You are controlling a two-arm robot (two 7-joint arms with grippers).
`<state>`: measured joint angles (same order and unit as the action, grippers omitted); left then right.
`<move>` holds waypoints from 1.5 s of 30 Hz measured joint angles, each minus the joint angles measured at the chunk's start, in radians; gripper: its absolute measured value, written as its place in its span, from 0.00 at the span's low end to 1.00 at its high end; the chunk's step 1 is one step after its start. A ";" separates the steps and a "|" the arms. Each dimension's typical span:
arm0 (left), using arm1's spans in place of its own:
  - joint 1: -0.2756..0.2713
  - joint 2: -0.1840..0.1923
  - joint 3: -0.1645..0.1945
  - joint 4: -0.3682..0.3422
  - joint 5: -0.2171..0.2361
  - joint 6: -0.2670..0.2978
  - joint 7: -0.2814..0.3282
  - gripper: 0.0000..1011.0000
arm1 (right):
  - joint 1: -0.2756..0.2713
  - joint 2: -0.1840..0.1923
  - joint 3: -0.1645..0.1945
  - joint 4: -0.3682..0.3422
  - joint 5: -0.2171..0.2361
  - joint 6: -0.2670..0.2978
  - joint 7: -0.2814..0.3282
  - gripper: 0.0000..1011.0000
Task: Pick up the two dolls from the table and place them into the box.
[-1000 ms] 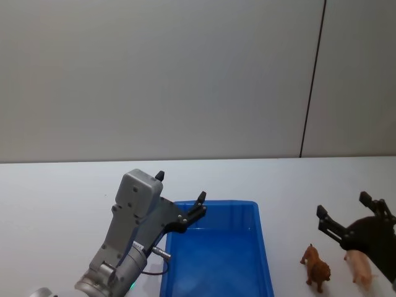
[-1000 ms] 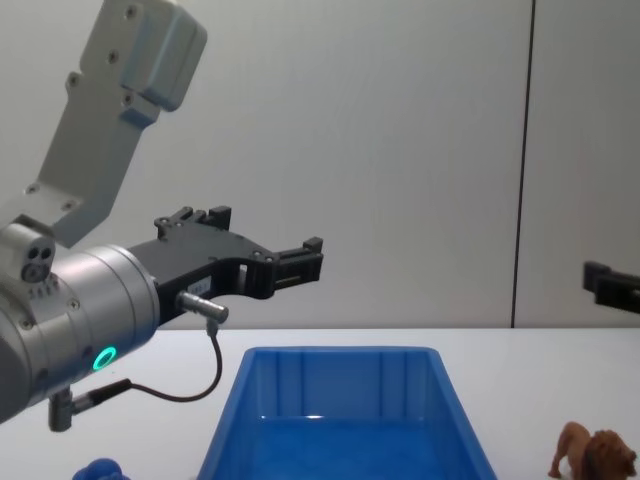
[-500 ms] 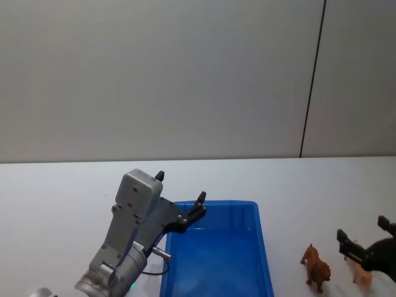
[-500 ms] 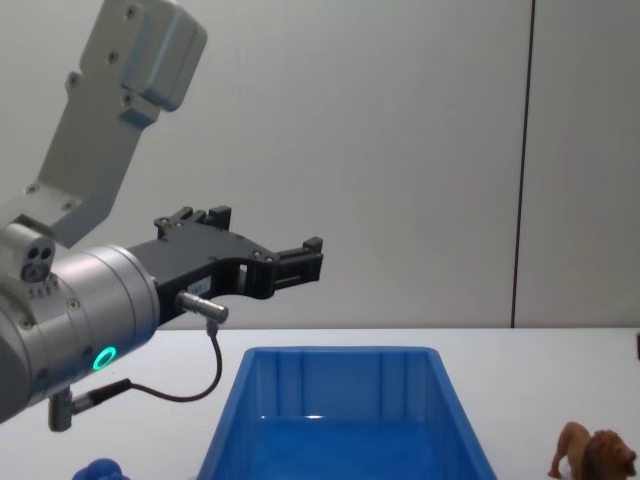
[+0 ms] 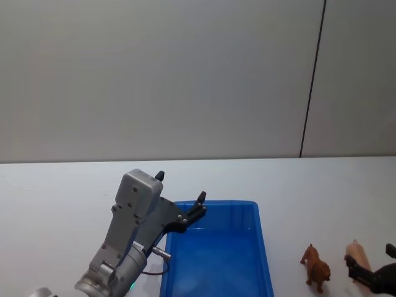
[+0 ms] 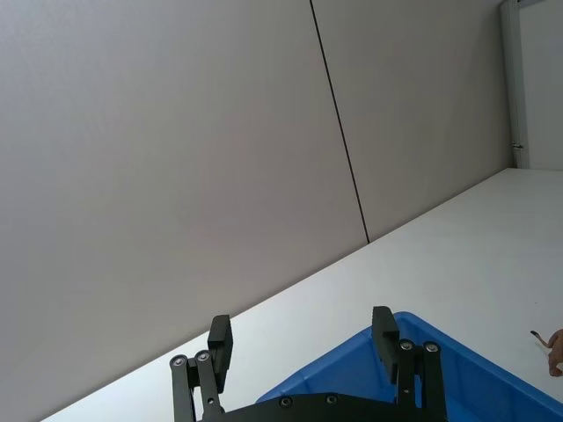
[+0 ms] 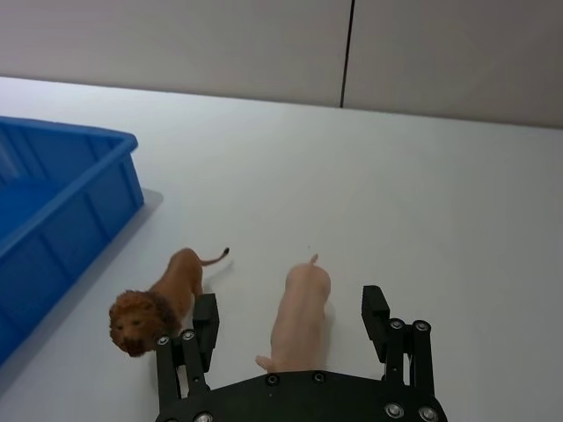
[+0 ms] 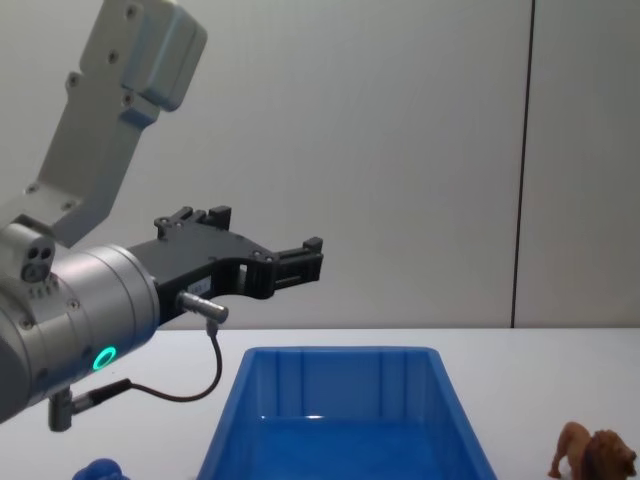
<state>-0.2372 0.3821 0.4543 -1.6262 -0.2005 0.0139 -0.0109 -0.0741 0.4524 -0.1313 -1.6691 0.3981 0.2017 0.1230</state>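
We are seeing the left gripper hovering above the box's far left corner, its pincer spread wide and holding nothing. The box is sitting on the table. To the box's right, the lion and then the pig are standing side by side, each lengthwise front to back, head toward the robot and tail toward the wall. The right gripper is straddling the pig, its pincer wide, one finger between the two toys, touching neither.

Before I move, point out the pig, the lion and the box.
pig (image 7: 299,312), right wrist view, its back.
lion (image 7: 180,283), right wrist view, its back.
box (image 7: 88,207), right wrist view, its outer wall.
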 joint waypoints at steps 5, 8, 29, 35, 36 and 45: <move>0.000 0.000 0.000 0.000 0.000 0.000 0.000 0.99 | 0.003 -0.004 0.001 0.025 0.010 0.020 -0.001 0.99; 0.000 0.000 0.000 0.000 0.000 0.000 0.000 0.99 | 0.008 -0.007 0.001 0.041 0.016 0.029 -0.001 0.99; 0.000 0.000 0.000 0.000 0.000 0.000 0.000 0.99 | 0.062 -0.035 -0.009 0.126 0.033 0.059 0.036 0.50; 0.000 0.000 0.000 0.000 0.000 0.000 0.000 0.99 | 0.073 -0.039 -0.010 0.137 0.025 0.052 0.042 0.36; 0.000 0.000 0.000 0.000 0.000 0.000 0.000 0.99 | 0.074 -0.039 -0.010 0.138 0.022 0.049 0.042 0.36; 0.000 0.000 0.000 0.000 0.000 0.000 0.000 0.99 | 0.091 -0.041 -0.011 0.129 -0.005 0.003 0.054 0.36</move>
<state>-0.2372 0.3821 0.4542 -1.6262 -0.2004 0.0139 -0.0109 0.0171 0.4114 -0.1419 -1.5399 0.3932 0.2047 0.1769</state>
